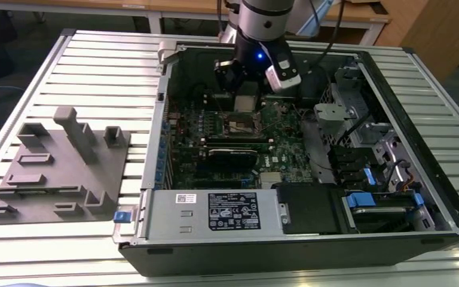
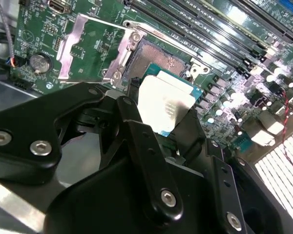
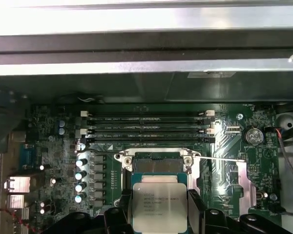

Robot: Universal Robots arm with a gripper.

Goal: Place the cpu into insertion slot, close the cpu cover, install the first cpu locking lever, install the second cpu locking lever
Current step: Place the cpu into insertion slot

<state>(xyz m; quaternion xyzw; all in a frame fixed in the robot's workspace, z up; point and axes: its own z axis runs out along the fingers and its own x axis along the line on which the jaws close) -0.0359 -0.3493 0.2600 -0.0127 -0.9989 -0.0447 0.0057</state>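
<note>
Your gripper (image 3: 158, 220) has its fingers (image 3: 116, 219) clamped on the cpu (image 3: 159, 204), with one black finger against each of two opposite edges, as the first wrist view shows. The chip is near enough square that it has no long axis to speak of. Its dull metal top faces the wrist cameras. Its edges run parallel to the rim of the slot (image 3: 158, 165), and the lines of print on its top run the same way as the memory slots (image 3: 146, 127).

The cpu is not seated. The dark recess of the slot lies bare past the chip's edge, on the side toward the memory slots. You cannot tell from these views whether the chip is level or tipped.

The cover (image 2: 67, 45) is open. In the second wrist view it is swung off the slot to the side nearer the round battery (image 2: 37, 62), and green board shows through its window. In the first wrist view a thin lever (image 3: 222, 158) runs from the slot's corner out over the cover.

In the exterior view your arm (image 1: 265, 18) reaches down into the open case (image 1: 421, 119), with the chip held over the board (image 1: 285, 149) near the far wall. A grey fixture (image 1: 54, 161) sits on the table (image 1: 94, 54) at the exterior view's left, close beside the case.
</note>
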